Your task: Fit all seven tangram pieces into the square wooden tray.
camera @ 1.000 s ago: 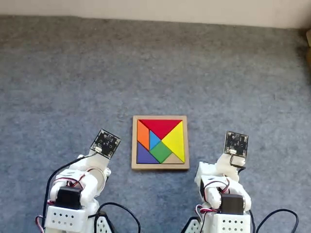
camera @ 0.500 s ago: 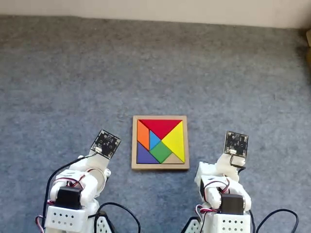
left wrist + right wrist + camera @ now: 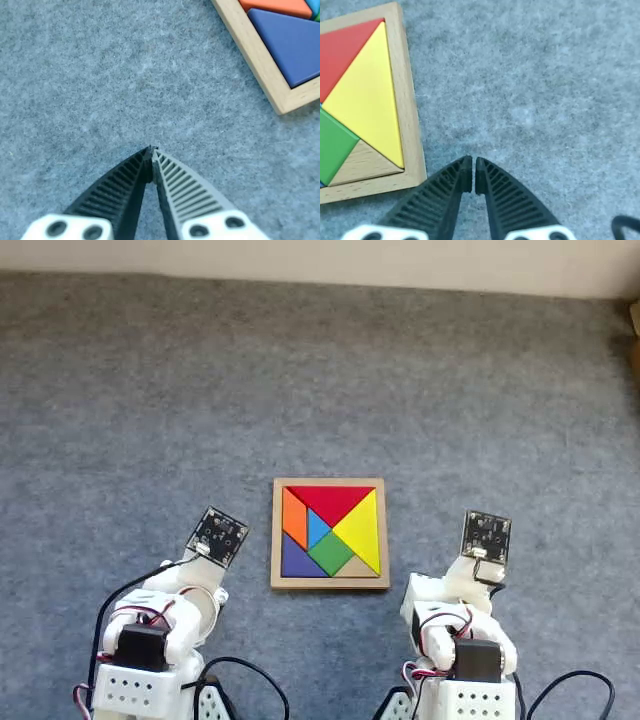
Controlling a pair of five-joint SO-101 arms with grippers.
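Observation:
The square wooden tray (image 3: 329, 583) lies on the grey carpet between the two arms, packed with coloured tangram pieces: a red triangle (image 3: 331, 503), a yellow triangle (image 3: 361, 535), an orange piece (image 3: 293, 520), a light blue piece (image 3: 317, 529), a green square (image 3: 330, 553), a dark blue triangle (image 3: 296, 559) and a plain wood triangle (image 3: 359, 567). My left gripper (image 3: 151, 151) hangs shut over bare carpet beside the tray's corner (image 3: 281, 100). My right gripper (image 3: 471, 163) is shut too, just off the tray's rim (image 3: 412, 150), holding nothing.
Grey carpet (image 3: 320, 380) stretches wide around the tray. Both arm bases (image 3: 140, 680) stand at the near edge with their cables. A pale wall strip (image 3: 320, 260) runs along the far side.

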